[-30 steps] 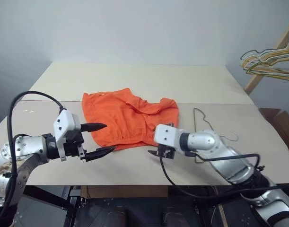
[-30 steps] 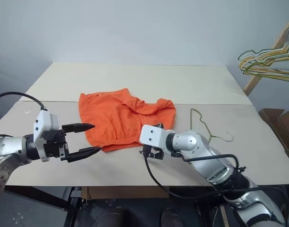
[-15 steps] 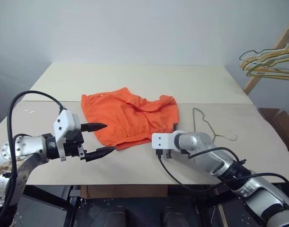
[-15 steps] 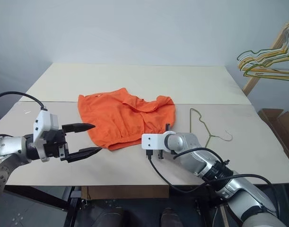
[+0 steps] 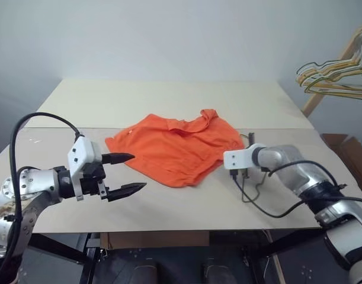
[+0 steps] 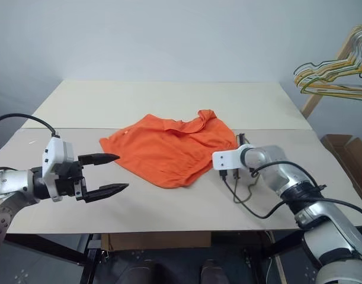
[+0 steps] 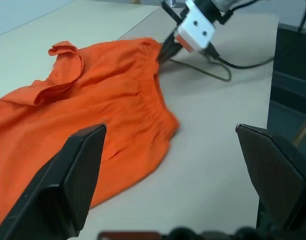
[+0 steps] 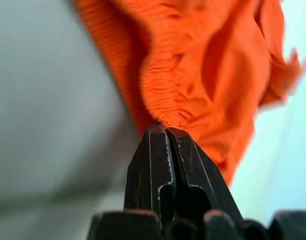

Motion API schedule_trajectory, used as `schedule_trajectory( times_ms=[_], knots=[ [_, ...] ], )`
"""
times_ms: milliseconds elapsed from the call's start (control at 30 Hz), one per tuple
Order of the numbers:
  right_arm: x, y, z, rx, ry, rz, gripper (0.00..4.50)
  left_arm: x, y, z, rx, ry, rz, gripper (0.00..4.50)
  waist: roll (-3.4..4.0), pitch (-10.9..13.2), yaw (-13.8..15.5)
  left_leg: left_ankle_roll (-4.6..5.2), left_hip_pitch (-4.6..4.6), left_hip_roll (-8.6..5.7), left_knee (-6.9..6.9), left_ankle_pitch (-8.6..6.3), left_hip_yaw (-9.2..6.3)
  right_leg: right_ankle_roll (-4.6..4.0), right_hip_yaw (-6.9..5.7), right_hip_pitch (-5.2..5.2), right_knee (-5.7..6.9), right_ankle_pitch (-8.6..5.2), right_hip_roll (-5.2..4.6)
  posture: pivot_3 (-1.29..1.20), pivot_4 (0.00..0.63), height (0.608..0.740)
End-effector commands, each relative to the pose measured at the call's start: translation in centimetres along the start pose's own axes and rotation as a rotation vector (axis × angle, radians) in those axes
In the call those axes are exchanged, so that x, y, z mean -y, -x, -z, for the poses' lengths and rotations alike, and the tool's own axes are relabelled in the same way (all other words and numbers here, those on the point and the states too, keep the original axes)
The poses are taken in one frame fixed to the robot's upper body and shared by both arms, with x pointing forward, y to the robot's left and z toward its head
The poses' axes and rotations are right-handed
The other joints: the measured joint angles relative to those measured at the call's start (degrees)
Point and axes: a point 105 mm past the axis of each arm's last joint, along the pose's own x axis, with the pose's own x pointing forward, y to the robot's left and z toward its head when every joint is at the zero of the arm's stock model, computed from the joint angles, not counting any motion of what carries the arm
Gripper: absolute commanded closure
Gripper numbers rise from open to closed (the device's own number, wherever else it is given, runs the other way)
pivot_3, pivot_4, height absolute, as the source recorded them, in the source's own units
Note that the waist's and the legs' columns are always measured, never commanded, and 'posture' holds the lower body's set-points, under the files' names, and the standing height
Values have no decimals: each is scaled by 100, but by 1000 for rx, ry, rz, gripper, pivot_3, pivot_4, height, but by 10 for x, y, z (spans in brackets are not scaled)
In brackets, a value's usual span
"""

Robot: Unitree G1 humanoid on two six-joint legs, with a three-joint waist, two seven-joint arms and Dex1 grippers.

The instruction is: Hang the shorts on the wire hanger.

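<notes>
The orange shorts (image 5: 178, 151) lie spread and rumpled on the pale table (image 5: 169, 100), stretched toward the right. My right gripper (image 8: 165, 131) is shut on the gathered waistband at the shorts' right corner, seen also in the left wrist view (image 7: 163, 52). The wire hanger (image 7: 208, 74) lies on the table just beyond that corner, mostly hidden under my right arm. My left gripper (image 5: 138, 171) hovers open near the table's front left, a little short of the shorts' left edge, with nothing between its fingers.
A bunch of yellow, green and pale hangers (image 5: 335, 74) hangs on a wooden rack at the far right. A brown cardboard box (image 5: 349, 151) stands beside the table's right edge. A black cable (image 5: 258, 204) loops under the right arm.
My right gripper shut on the shorts' waistband and swung right and away, dragging the shorts rightward over the hanger's spot. The left gripper stayed still and open.
</notes>
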Motion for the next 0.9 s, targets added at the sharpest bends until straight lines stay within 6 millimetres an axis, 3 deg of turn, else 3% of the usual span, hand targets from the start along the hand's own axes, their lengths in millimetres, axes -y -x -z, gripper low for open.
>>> schedule_trajectory(
  times_ms=[33, 133, 333, 500, 600, 767, 900],
  knots=[
    [18, 1, 4, 23, 38, 74, 4473, -2, -1, -10, 25, -50, 4, 0, 0, 0, -27, 0, 0, 0, -1, 0, 0, 0, 0, -1, -1, 0, 0, 52, 38, 740],
    [11, 5, -8, 113, 19, 16, 3800, -2, 0, -10, 24, -50, 6, 0, 0, 0, -58, 0, -2, 0, -5, 0, 0, 0, 3, -2, -2, -1, 1, 52, 41, 740],
    [3, 32, -20, 185, -22, -56, 1715, 0, 1, -10, 18, -46, 7, 0, 2, 1, -9, 1, -4, -1, -6, -1, -4, 2, 3, 0, 0, -2, -2, 59, 55, 740],
    [-7, 63, -63, 307, -157, -85, 20, 0, 2, -9, 10, -42, 15, 0, 3, 2, 36, 1, 1, 3, -5, 0, -6, 3, 1, 2, 7, -3, 1, 45, 61, 740],
    [-22, 69, -95, 351, -194, -116, 20, 0, 0, -8, 7, -45, 30, 0, 3, 2, 9, 1, 9, 8, -2, 0, -4, 9, 1, 4, 15, -9, 8, 33, 62, 740],
    [-35, 59, -138, 297, -227, -104, 20, -1, -3, -8, 11, -52, 38, 0, 3, 2, 12, 0, 30, 12, 15, 0, -2, 18, 3, 1, 64, -40, 15, 33, 61, 740],
    [-42, 50, -153, 223, -207, -90, 20, -1, -4, -8, 14, -55, 38, 0, 3, 2, 20, -2, 25, 31, 20, 1, -2, -2, 3, -5, 70, -50, 37, 40, 60, 740]
  ],
)
